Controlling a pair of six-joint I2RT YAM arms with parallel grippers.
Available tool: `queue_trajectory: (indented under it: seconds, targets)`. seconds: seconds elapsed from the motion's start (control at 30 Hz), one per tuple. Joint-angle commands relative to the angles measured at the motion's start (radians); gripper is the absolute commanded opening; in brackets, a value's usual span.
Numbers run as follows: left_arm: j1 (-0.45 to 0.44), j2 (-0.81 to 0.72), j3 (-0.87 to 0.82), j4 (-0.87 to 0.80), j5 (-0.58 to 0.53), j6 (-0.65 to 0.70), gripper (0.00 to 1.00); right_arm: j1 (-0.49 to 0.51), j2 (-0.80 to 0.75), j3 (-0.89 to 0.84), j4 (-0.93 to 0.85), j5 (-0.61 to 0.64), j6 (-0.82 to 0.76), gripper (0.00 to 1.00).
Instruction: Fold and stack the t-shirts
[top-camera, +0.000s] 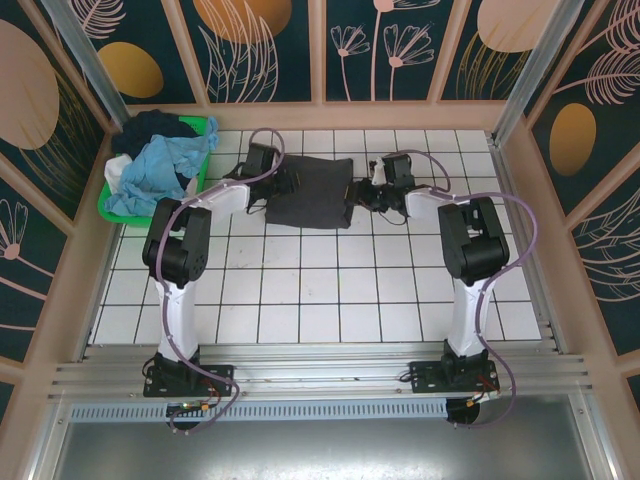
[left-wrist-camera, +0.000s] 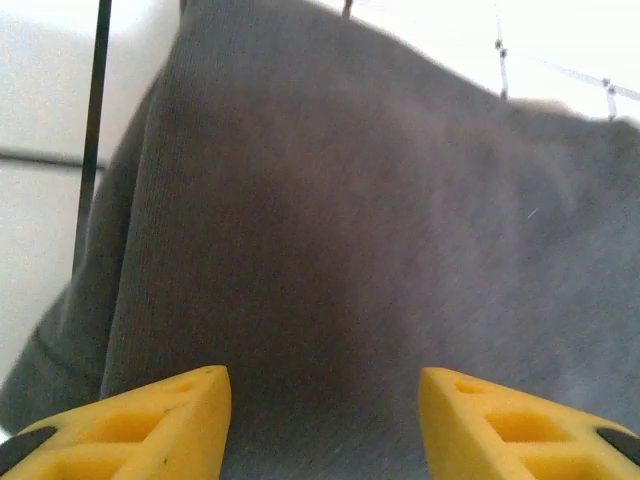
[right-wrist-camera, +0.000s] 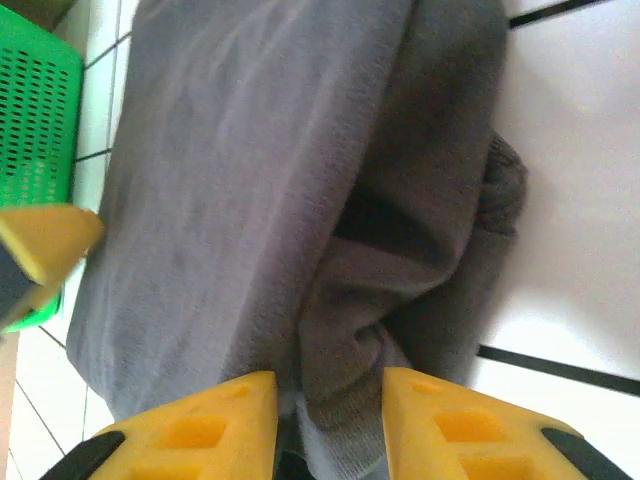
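Seen from above, the grey shirt lies folded at the far middle of the table. The left gripper is at its left edge and the right gripper at its right edge, so a sideways pull from either could drag the fold open.

In the left wrist view, the left gripper has its jaws spread over the shirt, gripping nothing.

In the right wrist view, a bunched hem of the shirt sits between the half-parted jaws of the right gripper. I cannot tell whether they pinch it. If they do, lifting away would snag and rumple the shirt.
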Motion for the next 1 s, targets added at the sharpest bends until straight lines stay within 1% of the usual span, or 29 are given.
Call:
queue_trajectory:
  seconds: [0.0,0.03,0.1,0.17,0.23,0.33,0.4,0.47,0.5,0.57,0.63,0.83,0.97]
  targets:
    - [0.001,-0.058,-0.04,0.035,-0.003,0.01,0.53,0.006,0.024,0.017,0.056,0.001,0.009,0.29]
    - [0.001,-0.064,-0.052,0.038,-0.009,0.01,0.54,0.004,0.032,0.019,0.052,0.004,0.009,0.27]
    - [0.001,-0.069,-0.064,0.035,-0.016,0.012,0.54,0.003,0.042,0.024,0.049,0.003,0.006,0.28]
    - [0.001,-0.078,-0.074,0.018,-0.043,0.013,0.54,0.001,0.049,0.029,0.023,0.024,-0.003,0.32]
    - [0.002,-0.096,-0.094,0.006,-0.088,0.011,0.56,0.002,0.05,0.023,0.014,0.055,-0.008,0.33]
    - [0.01,-0.126,-0.137,0.018,-0.126,-0.001,0.57,0.002,0.067,0.032,0.004,0.048,-0.014,0.33]
    - [0.018,-0.135,-0.153,0.039,-0.106,-0.01,0.58,0.001,0.073,0.039,0.012,0.028,-0.008,0.26]
    - [0.022,-0.128,-0.15,0.04,-0.09,-0.013,0.58,0.004,0.066,0.04,0.023,0.008,-0.003,0.23]
    - [0.022,-0.125,-0.15,0.041,-0.086,-0.013,0.58,0.008,0.062,0.044,0.017,0.01,-0.006,0.2]
    - [0.021,-0.121,-0.15,0.045,-0.077,-0.018,0.58,0.012,0.044,0.056,-0.003,0.017,-0.013,0.11]
    - [0.022,-0.118,-0.15,0.047,-0.072,-0.021,0.58,0.016,0.019,0.052,-0.014,0.017,-0.014,0.0]
    - [0.022,-0.114,-0.158,0.055,-0.068,-0.036,0.58,0.041,-0.096,-0.036,0.002,0.003,0.009,0.0]
    - [0.021,-0.103,-0.163,0.069,-0.049,-0.045,0.58,0.056,-0.147,-0.11,0.018,-0.012,0.018,0.0]
